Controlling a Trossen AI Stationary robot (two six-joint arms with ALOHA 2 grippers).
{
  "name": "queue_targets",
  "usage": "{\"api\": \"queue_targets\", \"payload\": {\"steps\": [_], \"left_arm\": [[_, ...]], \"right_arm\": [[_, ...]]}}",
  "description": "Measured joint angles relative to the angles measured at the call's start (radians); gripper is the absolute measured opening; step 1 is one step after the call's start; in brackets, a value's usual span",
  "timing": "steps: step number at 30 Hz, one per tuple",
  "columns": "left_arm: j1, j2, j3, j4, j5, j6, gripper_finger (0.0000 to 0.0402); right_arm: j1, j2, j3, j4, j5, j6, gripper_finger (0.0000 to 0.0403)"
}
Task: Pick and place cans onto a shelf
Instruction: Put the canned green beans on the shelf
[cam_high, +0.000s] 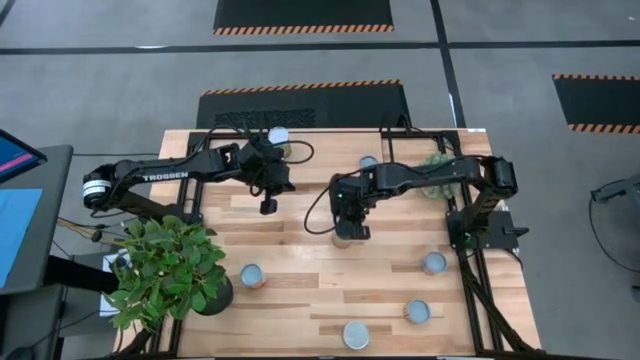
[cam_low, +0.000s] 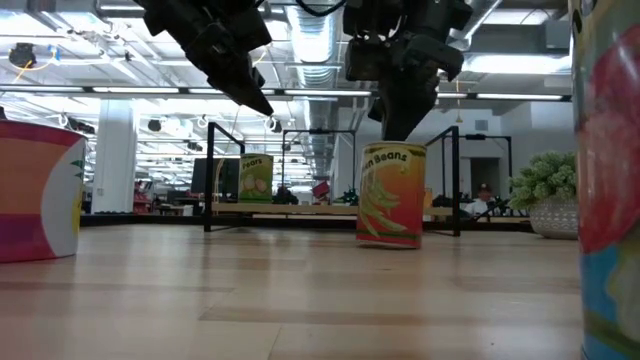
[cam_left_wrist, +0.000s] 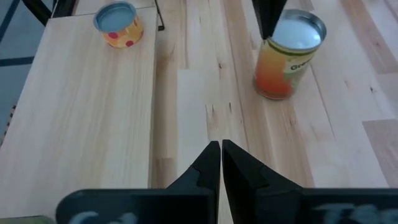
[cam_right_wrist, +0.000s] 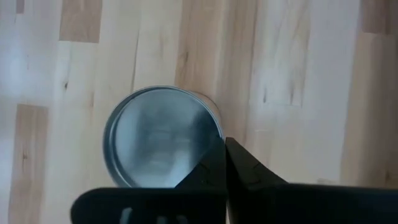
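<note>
The right hand (cam_high: 350, 232), fingers pressed together, is pinching the rim of an orange, silver-topped can (cam_low: 391, 194) standing mid-bench (cam_high: 300, 290). The left hand (cam_high: 268, 206), also pressed together, is waiting near the shelf (cam_left_wrist: 87, 106).

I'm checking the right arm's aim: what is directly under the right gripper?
An upright orange green-beans can stands on the table under the right gripper, whose fingers are shut on the rim of its silvery lid. The arm covers that can in the high view.
</note>
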Motion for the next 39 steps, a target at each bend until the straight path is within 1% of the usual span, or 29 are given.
{"api": "queue_targets", "payload": {"steps": [3,8,13,20,27,33,36,39], "left_arm": [[0.0,0.0,0.0,-0.012,-0.006,0.003,0.0006],[0.0,0.0,0.0,-0.035,-0.021,0.002,0.0006],[0.0,0.0,0.0,-0.051,-0.021,0.002,0.0006],[0.0,0.0,0.0,-0.091,-0.021,0.003,0.0006],[0.0,0.0,0.0,-0.093,-0.022,0.036,0.0006],[0.0,0.0,0.0,-0.092,-0.022,0.037,0.0006],[0.0,0.0,0.0,-0.091,-0.021,0.035,0.0006],[-0.001,0.0,0.0,-0.091,-0.021,0.029,0.0006]], "right_arm": [[-0.012,0.0,0.043,-0.015,-0.001,-0.012,0.0004],[-0.032,-0.002,0.159,-0.053,-0.001,-0.083,0.0003],[-0.083,-0.003,0.257,-0.067,-0.001,-0.145,0.0002],[-0.211,-0.003,0.273,-0.041,-0.001,-0.169,0.0001],[-0.346,-0.003,0.273,0.039,-0.002,-0.169,0.0],[-0.418,0.009,0.276,0.073,-0.003,-0.176,0.0001],[-0.436,0.049,0.327,0.04,-0.003,-0.17,0.0001],[-0.44,0.122,0.435,0.02,-0.006,-0.188,0.0001]]}}
